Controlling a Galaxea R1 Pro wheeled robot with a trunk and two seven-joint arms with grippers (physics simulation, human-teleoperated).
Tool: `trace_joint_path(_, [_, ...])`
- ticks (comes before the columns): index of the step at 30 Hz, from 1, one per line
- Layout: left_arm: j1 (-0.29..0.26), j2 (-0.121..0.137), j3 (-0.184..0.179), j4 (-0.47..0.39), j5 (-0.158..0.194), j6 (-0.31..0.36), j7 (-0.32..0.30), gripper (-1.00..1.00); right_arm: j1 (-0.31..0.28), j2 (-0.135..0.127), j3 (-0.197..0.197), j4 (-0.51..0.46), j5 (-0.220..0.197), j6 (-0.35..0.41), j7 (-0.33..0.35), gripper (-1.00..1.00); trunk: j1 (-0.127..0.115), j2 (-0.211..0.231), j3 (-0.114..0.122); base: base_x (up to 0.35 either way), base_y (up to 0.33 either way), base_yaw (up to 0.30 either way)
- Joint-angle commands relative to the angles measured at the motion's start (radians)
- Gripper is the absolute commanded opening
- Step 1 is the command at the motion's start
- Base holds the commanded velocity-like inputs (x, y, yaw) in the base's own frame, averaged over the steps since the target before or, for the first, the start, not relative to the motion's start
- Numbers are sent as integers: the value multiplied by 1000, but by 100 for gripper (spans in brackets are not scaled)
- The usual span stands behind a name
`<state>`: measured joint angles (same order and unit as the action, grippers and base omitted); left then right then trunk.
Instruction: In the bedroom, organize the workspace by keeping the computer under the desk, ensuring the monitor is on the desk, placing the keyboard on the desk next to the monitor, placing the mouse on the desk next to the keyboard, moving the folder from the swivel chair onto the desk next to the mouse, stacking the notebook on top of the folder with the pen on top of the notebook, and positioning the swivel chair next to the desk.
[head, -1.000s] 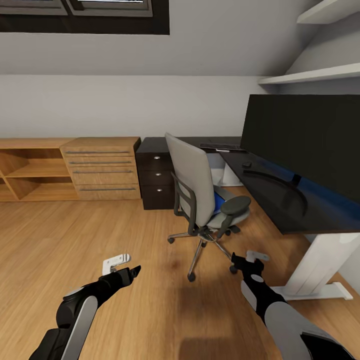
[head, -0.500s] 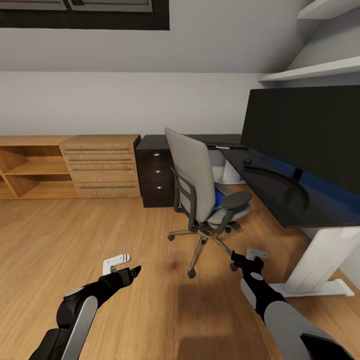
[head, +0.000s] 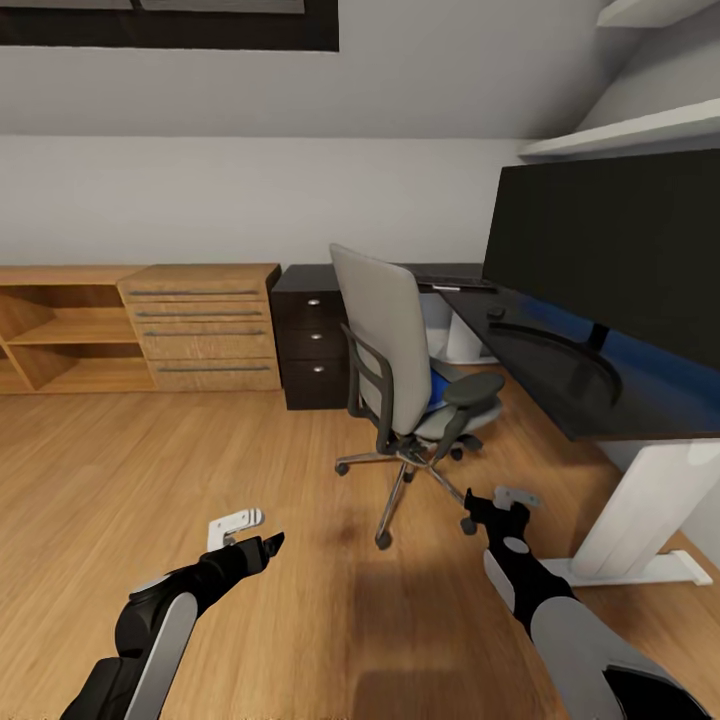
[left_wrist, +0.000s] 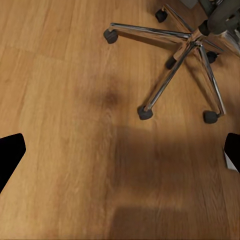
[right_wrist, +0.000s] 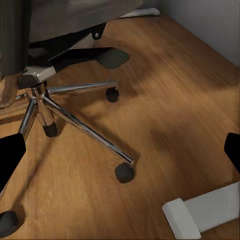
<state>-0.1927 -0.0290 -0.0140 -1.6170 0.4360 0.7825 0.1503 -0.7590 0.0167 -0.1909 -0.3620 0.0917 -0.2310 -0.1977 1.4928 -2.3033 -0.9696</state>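
Observation:
The grey swivel chair (head: 385, 345) stands on the wood floor, back toward me, with the blue folder (head: 437, 391) on its seat. To its right runs the black desk (head: 545, 385), carrying the big monitor (head: 610, 250), the keyboard (head: 452, 284) at the far corner and the small mouse (head: 495, 312). A white form (head: 462, 338) under the desk's far part may be the computer; I cannot tell. Notebook and pen are out of view. My left gripper (head: 252, 533) (left_wrist: 120, 155) and right gripper (head: 497, 500) (right_wrist: 120, 155) hang open and empty above the floor, short of the chair's chrome base (left_wrist: 185, 50) (right_wrist: 50, 97).
The desk's black drawer unit (head: 312, 350) stands behind the chair, with a light wooden drawer chest (head: 205, 325) and open shelving (head: 60, 335) to its left. The desk's white foot (head: 640, 560) (right_wrist: 200, 212) lies on the floor near my right gripper. White wall shelves (head: 620, 130) hang above the monitor.
The whole view has shifted, so the camera moved: chair, desk and monitor look a little nearer and larger. Both arms keep the same pose and stay open.

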Motion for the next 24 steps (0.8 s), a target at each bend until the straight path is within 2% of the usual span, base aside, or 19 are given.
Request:
trace_joint_path(1, [-1,0,-1,-1,11,4,9,100,-1,0,-6,2,17,-9,-2,100,4,-8,-4,0,0,0])
trace_joint_path(6, [-1,0,-9,-1,13,6,8,100,-3,-2,-5,6,59,-59,-2,100,23,-43,-20,0,0,0])
trace_joint_path(13, [-1,0,-36,-1,13,7,8,100,-2,-8,-7,54,77,-232,-1,100,50,-92,-42,0,0,0])
trace_joint_path(17, [-1,1,-38,0,13,8,8,100,-2,-9,-5,91,80,-272,-2,100,65,-120,-54,0,0,0])
trace_joint_path(24, [-1,1,-38,1,14,8,8,100,-2,-9,-3,93,80,-280,-2,100,92,-169,-76,0,0,0])
